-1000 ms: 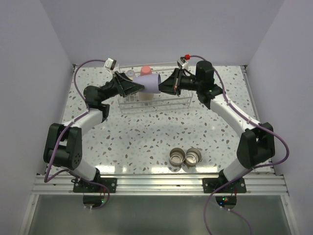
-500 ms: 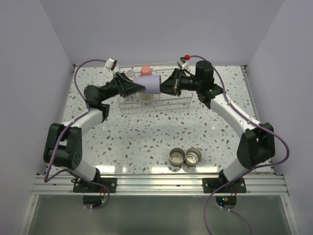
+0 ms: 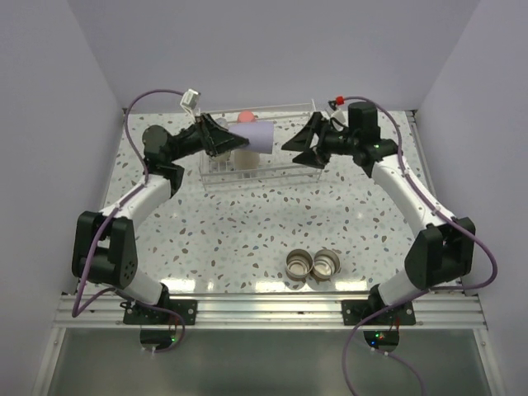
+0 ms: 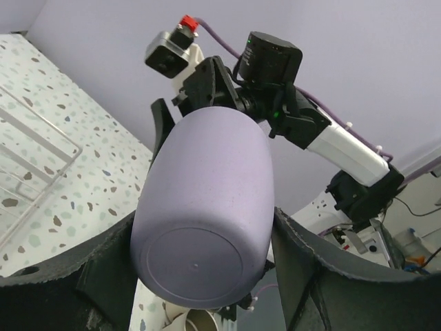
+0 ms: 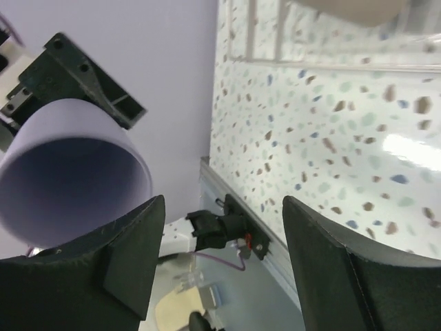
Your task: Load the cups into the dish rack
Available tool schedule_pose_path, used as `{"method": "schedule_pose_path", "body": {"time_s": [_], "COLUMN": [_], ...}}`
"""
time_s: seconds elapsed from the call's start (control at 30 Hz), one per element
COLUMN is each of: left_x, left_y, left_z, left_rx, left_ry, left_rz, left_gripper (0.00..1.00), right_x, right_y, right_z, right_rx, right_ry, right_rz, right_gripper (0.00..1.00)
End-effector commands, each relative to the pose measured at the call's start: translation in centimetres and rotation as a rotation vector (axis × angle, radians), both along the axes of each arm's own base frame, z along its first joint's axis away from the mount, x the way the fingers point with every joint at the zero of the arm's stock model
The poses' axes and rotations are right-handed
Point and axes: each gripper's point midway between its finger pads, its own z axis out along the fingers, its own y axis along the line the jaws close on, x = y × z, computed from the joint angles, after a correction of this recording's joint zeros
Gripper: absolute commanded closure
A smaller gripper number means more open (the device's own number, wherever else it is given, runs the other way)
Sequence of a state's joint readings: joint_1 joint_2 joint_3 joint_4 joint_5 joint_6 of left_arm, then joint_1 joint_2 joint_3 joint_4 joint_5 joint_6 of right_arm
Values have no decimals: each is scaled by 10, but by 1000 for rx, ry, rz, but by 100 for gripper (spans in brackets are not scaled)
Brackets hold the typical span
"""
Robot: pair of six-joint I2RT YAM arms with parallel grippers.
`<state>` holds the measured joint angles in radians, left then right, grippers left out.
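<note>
Obs. The smooth, matte, round lavender cup is off the speckled worktop. It is held on its side in the air over the left part of the rectangular clear wire-bar dish rack. The left gripper is clamped on it. In the left wrist view the dark fingers press the wall from either side at the base end, with the flat base toward that camera. The cup's mouth points at the right gripper, whose jaws stand wide apart with nothing between them. It hangs near the cup, not touching.

Other cups. A larger beige round cup sits in the rack below the held one. A coral-red round cup shows behind; I cannot tell whether it is inside the rack. Two metallic steel cups stand side by side on the worktop near the arm bases, well apart from the rack.

Handling, judged.
- The lavender cup looks stiff and light, and its wall shows no give under the clamp.
- The surface is smooth and curved, so it could rotate or slide in a two-point grip.
- The present hold, across the wall low by the base, looks sound.
- A hold across the rim, one finger inside the mouth, would also serve.
- It looks unlikely to break, but it would roll if dropped on its side across the wires.
</note>
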<state>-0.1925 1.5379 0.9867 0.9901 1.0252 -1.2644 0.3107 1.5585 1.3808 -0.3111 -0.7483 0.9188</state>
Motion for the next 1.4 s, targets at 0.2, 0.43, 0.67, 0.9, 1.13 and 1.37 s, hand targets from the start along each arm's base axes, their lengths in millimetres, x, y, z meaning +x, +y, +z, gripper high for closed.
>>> {"method": "schedule_pose_path", "body": {"time_s": [0.2, 0.43, 0.67, 0.9, 1.13, 1.37], "left_x": [50, 87, 118, 135, 139, 132], "left_y": [2, -7, -23, -49, -71, -70], "left_z": [29, 22, -3, -27, -60, -107], "left_rx": [273, 460, 666, 847, 991, 1184], "left_ry": [-142, -108, -61, -71, -109, -131], "left_rz": [205, 335, 454, 482, 469, 450], "left_gripper": [79, 89, 100, 100, 100, 100], "right_x": [-25, -39, -59, -74, -73, -69], "right_y": [-82, -91, -104, -110, -109, -105], "right_z": [-2, -2, -10, -20, -20, -26], "right_rx": [-140, -145, -235, -289, -293, -311], "right_ry": [-36, -39, -25, -22, -18, -8], "right_rz": [-190, -249, -263, -247, -231, -217], "right_gripper": [28, 30, 35, 37, 38, 40]}}
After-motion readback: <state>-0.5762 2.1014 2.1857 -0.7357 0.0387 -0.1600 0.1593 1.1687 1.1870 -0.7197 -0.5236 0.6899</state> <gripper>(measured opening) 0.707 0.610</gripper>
